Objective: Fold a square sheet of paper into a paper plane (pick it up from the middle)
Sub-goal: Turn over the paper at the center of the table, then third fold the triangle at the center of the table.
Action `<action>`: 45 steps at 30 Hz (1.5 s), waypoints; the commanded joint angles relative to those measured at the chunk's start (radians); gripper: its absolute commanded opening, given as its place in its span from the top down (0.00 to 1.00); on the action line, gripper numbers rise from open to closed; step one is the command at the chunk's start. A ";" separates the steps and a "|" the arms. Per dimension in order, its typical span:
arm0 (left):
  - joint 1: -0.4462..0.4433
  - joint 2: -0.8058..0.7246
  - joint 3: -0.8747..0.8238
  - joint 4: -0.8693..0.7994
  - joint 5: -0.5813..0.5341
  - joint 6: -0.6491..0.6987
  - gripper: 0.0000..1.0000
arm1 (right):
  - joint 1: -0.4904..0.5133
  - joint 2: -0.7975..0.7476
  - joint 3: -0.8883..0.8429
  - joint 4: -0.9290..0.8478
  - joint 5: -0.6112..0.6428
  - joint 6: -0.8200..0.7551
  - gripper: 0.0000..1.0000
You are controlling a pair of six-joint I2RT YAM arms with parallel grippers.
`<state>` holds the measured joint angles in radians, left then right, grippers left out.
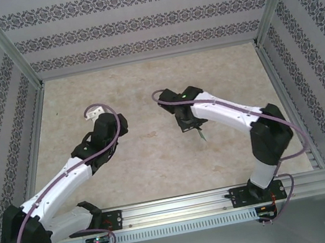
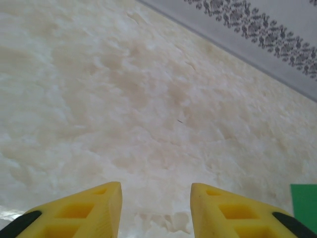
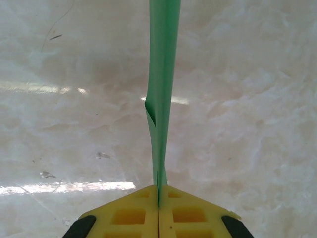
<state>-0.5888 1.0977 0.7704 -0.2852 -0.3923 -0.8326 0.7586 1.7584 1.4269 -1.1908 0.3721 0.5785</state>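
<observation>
right wrist view: the right tool (image 3: 158, 191) has its yellow fingers pressed fully together on the folded green paper (image 3: 162, 74). the paper rises edge-on from the tips as a thin strip, clear of the counter (image 3: 247, 124) below, with a small kink partway up. the left tool (image 2: 156, 191) stands partly open, its two fingers apart with nothing between them, hovering over bare counter.

judging by that, the step in hand looks like a handover or a crease made in the air. to do it well, the right tool needs a firm pinch and a steady strip. the left should come in square to the flat face and close on all layers near the kink without twisting, since paper this thin buckles easily. whether the folds already make a finished plane i cannot tell.

the top external view places the paper as a small green sliver beneath the right tool, near mid-counter and well apart from the left tool, but says little about the grip. the left wrist view adds a flat green patch at its lower right edge, presumably the same paper's broad face, which the right wrist view meets edge-on.
</observation>
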 commanded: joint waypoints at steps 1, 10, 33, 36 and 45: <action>0.014 -0.028 -0.010 -0.045 -0.065 -0.025 0.58 | 0.031 0.110 0.068 -0.018 -0.024 0.058 0.93; 0.019 -0.100 -0.013 -0.116 -0.091 0.000 0.57 | 0.075 0.317 0.205 0.070 -0.203 0.047 0.84; -0.076 0.655 0.384 0.084 0.687 0.130 0.71 | -0.430 -0.210 -0.547 0.872 -0.818 0.056 0.54; -0.095 0.763 0.471 0.051 0.713 0.117 0.73 | -0.436 -0.187 -0.563 0.869 -0.833 0.041 0.56; -0.097 0.904 0.580 -0.007 0.751 0.128 0.75 | -0.430 -0.162 -0.619 0.891 -0.842 0.041 0.58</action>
<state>-0.6880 1.9907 1.3163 -0.2588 0.3222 -0.7269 0.3252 1.5826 0.8268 -0.3328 -0.4473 0.6342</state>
